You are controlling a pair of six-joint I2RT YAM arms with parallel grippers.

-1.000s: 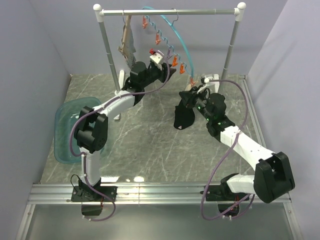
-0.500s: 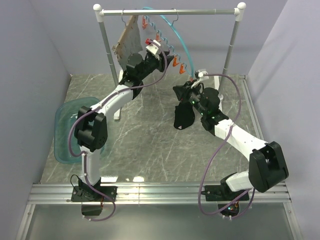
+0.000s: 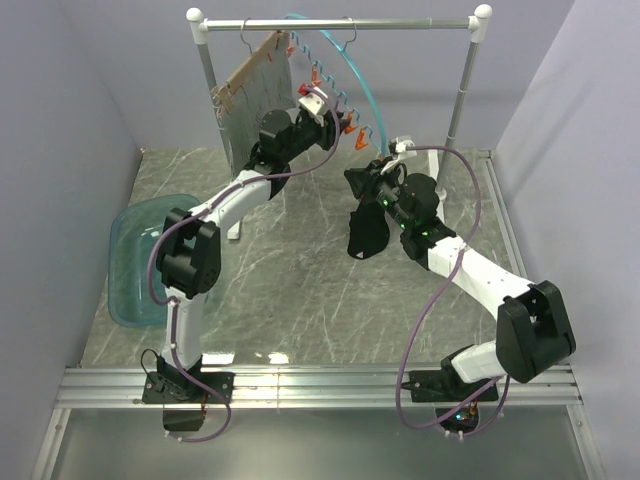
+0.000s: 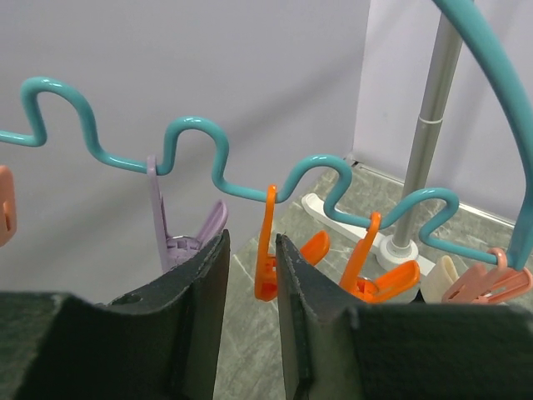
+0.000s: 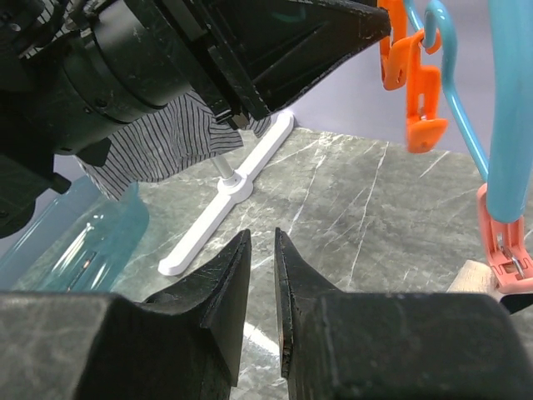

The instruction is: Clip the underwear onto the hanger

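L gripper (image 4: 251,237) narrow, empty; orange clip (image 4: 266,242) on hanger (image 4: 196,122) at its 12 o'clock. R gripper (image 5: 262,237) narrow, empty.

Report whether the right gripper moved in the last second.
Yes. The right gripper, holding nothing, shifted left, away from the right rack post.

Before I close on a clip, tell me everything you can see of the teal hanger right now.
The hanger is a thin, glossy teal plastic hoop hung by a metal hook from the rail, slanting down to the right in the top view. Its lower edge is a wavy bar with clips dangling from the dips: one purple clip, orange clips, a pink clip at the end. The left gripper sits open just below them; contact cannot be told.
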